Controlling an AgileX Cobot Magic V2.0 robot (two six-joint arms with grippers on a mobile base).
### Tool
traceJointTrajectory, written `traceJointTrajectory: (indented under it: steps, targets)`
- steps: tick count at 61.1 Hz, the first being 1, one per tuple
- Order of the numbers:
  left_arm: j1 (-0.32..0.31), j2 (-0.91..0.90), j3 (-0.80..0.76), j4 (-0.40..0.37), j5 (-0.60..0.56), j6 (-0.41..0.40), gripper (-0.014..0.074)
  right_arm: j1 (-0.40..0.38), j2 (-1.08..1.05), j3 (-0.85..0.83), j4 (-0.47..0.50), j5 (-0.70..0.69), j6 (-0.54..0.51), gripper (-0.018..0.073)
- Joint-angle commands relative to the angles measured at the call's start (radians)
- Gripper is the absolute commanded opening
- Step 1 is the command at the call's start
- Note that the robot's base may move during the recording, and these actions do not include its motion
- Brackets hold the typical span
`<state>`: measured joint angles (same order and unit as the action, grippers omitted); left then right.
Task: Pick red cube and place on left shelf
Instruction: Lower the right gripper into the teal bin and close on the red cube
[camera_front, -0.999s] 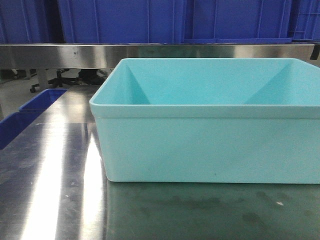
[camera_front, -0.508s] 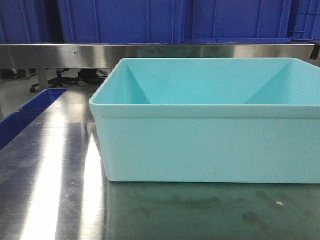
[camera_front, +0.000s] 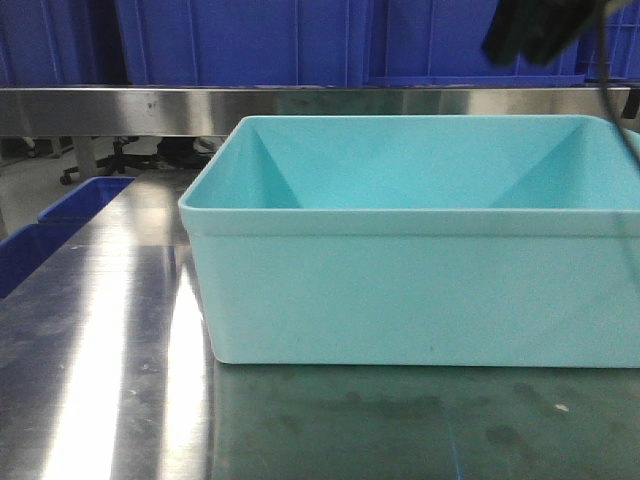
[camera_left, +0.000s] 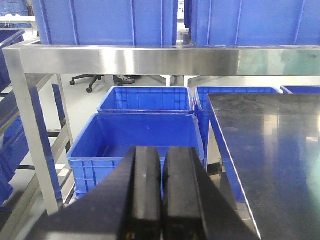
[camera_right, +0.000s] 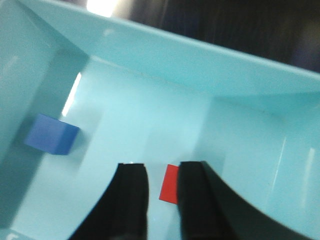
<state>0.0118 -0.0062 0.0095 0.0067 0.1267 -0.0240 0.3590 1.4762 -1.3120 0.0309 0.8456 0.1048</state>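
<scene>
The red cube (camera_right: 169, 184) lies on the floor of the pale teal tub (camera_right: 150, 55); its right part is hidden behind one finger. My right gripper (camera_right: 162, 172) hangs open above it, with the cube showing in the gap between the fingers. In the front view only a dark blurred piece of my right arm (camera_front: 535, 30) shows above the tub's (camera_front: 400, 290) back right corner. The left shelf (camera_left: 150, 60) is a steel rack with blue crates (camera_left: 105, 22) on top, and its rail (camera_front: 300, 108) runs behind the tub. My left gripper (camera_left: 162, 165) is shut and empty, off the table's left edge.
A blue cube (camera_right: 52, 134) sits in the tub's left part. Open blue crates (camera_left: 140, 140) stand on the floor below the shelf, left of the steel tabletop (camera_left: 270, 150). The tub takes up most of the tabletop (camera_front: 100, 350) on the right.
My right arm has come into the front view at the top right, above the tub. The tub has not moved.
</scene>
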Motion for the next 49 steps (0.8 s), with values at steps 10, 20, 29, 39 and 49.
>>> traceJointTrajectory:
  steps: [10, 20, 29, 39, 49]
  targets:
    - [-0.006, -0.015, 0.023, -0.007, -0.087, -0.001, 0.0102, -0.003, 0.066, -0.04, -0.001, -0.037, 0.05, 0.0566]
    - [-0.006, -0.015, 0.023, -0.007, -0.087, -0.001, 0.0102, -0.003, 0.093, -0.04, -0.002, 0.047, 0.056, 0.0615]
    - [-0.006, -0.015, 0.023, -0.007, -0.087, -0.001, 0.0102, -0.003, 0.094, -0.04, -0.007, 0.088, 0.097, 0.0615]
    - [-0.006, -0.015, 0.023, -0.007, -0.087, -0.001, 0.0102, -0.003, 0.098, -0.04, -0.053, 0.106, 0.171, 0.0615]
    - [-0.006, -0.015, 0.023, -0.007, -0.087, -0.001, 0.0102, -0.003, 0.132, -0.04, -0.073, 0.105, 0.216, 0.0615]
